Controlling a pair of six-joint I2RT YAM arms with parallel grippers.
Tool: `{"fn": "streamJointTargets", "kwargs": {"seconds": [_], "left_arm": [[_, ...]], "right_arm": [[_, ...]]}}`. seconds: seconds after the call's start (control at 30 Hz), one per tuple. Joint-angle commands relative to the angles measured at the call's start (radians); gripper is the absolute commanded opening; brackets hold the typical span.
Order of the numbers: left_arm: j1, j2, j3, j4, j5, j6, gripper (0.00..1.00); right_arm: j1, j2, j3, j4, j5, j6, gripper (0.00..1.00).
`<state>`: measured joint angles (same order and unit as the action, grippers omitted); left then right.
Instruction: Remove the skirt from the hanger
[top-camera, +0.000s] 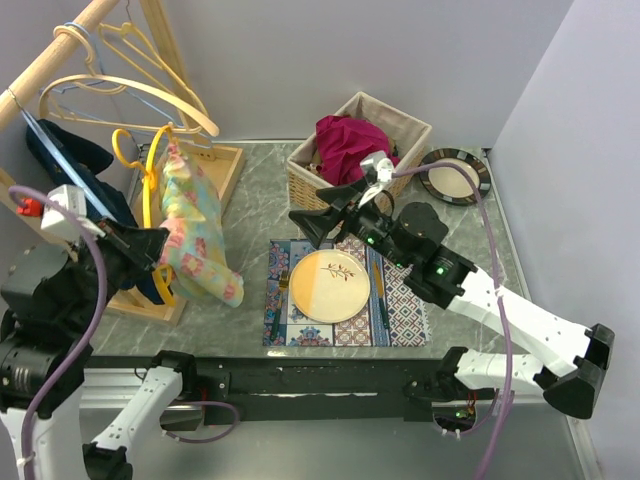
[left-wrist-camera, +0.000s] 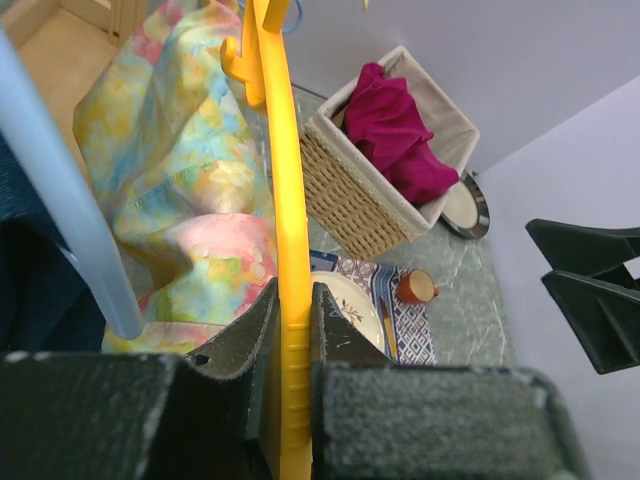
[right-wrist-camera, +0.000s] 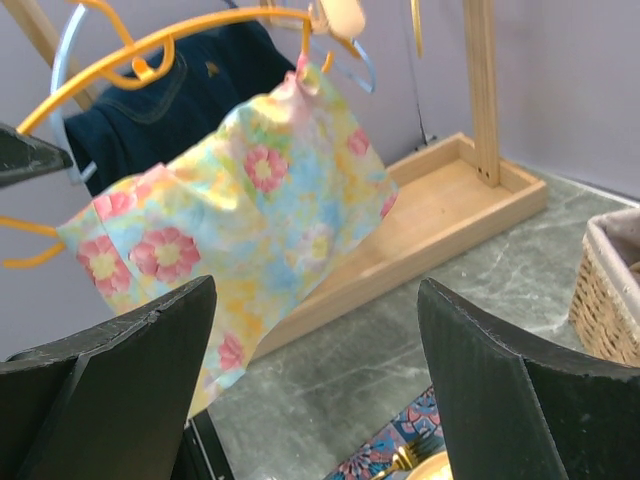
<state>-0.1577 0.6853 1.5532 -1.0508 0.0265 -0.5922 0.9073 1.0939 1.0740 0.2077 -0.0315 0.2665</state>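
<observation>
While the left gripper (left-wrist-camera: 292, 325) clamps the slim yellow hanger (left-wrist-camera: 285, 200) bearing a soft floral skirt (right-wrist-camera: 260, 200), seemingly clipped, the right gripper (right-wrist-camera: 315, 380) gapes wide.

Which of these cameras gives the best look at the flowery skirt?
The right wrist view: the skirt hangs face-on from the yellow hanger, flowers clear. The top external view sees it from above, bunched; the left wrist view catches only part, behind the hanger.

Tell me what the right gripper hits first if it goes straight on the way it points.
Most likely the flowered skirt on the yellow hanger; it hangs dead ahead of the right gripper, between its open jaws. Depth is unclear.
</observation>
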Motion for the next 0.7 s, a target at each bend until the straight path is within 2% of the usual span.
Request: {"fn": "streamJointTargets", "kwargs": {"seconds": [0.0,0.07,0.27,0.67], "left_arm": [[-0.003,-0.036,0.042,0.132,-0.082,-0.023,0.01],[-0.003,-0.020,0.053,0.132,-0.130,-0.024,0.01],[-0.003,0.010,0.068,0.178,-0.148,-0.009,0.01],[-0.003,-0.030,0.120,0.248,-0.008,-0.001,0.01]], "right_arm": [[0.004,-0.060,-0.003,0.025,0.021,0.005,0.88],[0.004,-0.075,-0.014,0.025,0.025,0.000,0.89],[0.002,-0.100,-0.029,0.035,0.030,-0.007,0.89],[0.002,-0.089,-0.028,0.029,0.030,-0.021,0.89]]}}
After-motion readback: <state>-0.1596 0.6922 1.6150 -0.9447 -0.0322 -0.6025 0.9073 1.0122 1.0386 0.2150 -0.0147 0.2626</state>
